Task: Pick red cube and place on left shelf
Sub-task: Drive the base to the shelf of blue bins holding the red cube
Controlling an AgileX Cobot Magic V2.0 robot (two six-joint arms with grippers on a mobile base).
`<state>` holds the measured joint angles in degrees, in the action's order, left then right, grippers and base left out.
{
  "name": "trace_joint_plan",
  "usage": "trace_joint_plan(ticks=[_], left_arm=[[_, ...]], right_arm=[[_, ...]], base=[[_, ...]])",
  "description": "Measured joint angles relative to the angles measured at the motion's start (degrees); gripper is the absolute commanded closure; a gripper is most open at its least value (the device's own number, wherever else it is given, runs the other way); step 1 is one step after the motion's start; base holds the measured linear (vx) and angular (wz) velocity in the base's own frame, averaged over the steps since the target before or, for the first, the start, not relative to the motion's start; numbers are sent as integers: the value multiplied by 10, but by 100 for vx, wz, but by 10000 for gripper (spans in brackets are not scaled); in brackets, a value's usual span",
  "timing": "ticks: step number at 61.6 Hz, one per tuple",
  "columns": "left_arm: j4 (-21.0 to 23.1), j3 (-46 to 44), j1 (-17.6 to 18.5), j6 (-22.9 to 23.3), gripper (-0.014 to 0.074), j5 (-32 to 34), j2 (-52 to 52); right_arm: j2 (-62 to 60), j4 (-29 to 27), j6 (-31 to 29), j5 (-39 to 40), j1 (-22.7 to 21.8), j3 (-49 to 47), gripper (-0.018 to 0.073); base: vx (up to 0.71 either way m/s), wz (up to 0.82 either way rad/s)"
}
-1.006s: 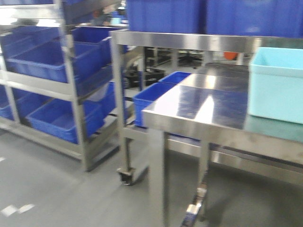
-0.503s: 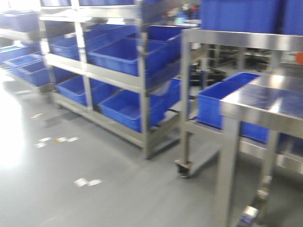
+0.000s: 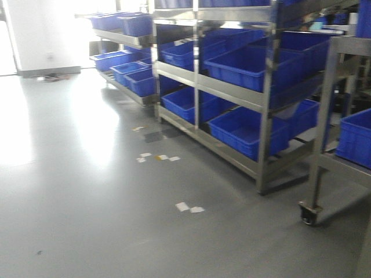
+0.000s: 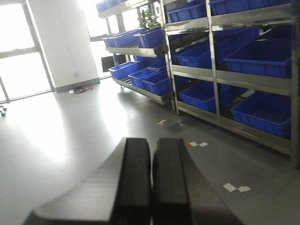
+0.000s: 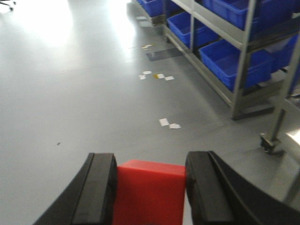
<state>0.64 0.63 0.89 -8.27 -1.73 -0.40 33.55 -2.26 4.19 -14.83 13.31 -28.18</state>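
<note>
Floor [image 3: 87,202]: grey and glossy, with strong glare at the far left. It fills most of your front view.

Left shelf [image 3: 232,94]: you will find this tall steel rack on the right of the front view, running away toward the far wall.

Blue crates [image 3: 249,130]: ribbed and open-topped, seated in every visible tier. Their contents cannot be made out.

Second rack [image 3: 124,39]: lower, farther back along the same line, and carrying more blue crates.

Steel table leg [image 3: 320,133]: at the near right, just beside the shelf's end post, with its caster wheel [image 3: 309,213] on the floor.

Right gripper [image 5: 150,161]: your right wrist view shows both fingers pinching the red cube [image 5: 149,194] on opposite faces, pads touching it. The cube is held above bare floor, well apart from the shelf, which lies to its far right in that view.

Left gripper [image 4: 151,178]: fingers [image 4: 136,173] pressed together, face to face.

White scraps [image 3: 189,207]: scattered on the floor near the shelf's front.
</note>
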Motion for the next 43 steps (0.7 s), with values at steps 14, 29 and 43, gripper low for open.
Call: trace_joint_plan(ticks=[14,29,43], left_arm=[[0,0,0,0,491,0,0],[0,0,0,0,491,0,0],[0,0,0,0,491,0,0]], right_arm=[[0,0,0,0,0,0,511],[0,0,0,0,0,0,511],[0,0,0,0,0,0,509]], base=[[-9,41],[-7,41],[-3,40]])
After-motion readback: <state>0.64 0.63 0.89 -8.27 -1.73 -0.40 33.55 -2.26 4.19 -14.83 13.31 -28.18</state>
